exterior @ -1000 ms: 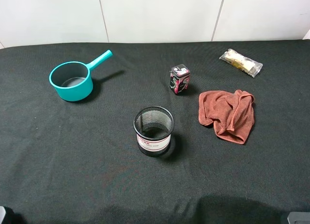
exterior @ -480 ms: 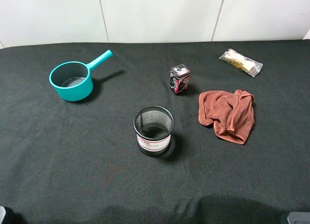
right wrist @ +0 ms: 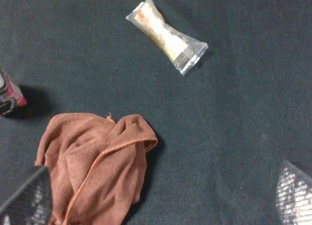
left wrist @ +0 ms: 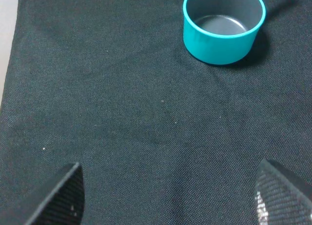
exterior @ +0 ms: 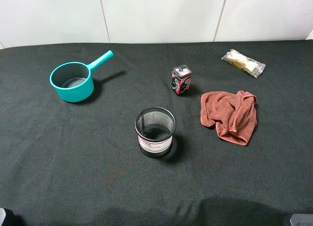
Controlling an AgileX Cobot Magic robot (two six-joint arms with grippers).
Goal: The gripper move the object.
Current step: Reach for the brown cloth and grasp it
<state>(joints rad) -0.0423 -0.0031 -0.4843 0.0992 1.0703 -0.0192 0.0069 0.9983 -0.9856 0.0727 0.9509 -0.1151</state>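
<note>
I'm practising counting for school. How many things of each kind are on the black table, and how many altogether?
Pots and cups: 2 (teal pot, black mesh cup)
Cloths: 1 (rust-red rag)
Boxes: 1 (pink-black box)
Snacks: 1 (clear snack packet)
Total: 5

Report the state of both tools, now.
Left tool: open, holding nothing.
Right tool: open, holding nothing; the rag is not gripped.
</note>
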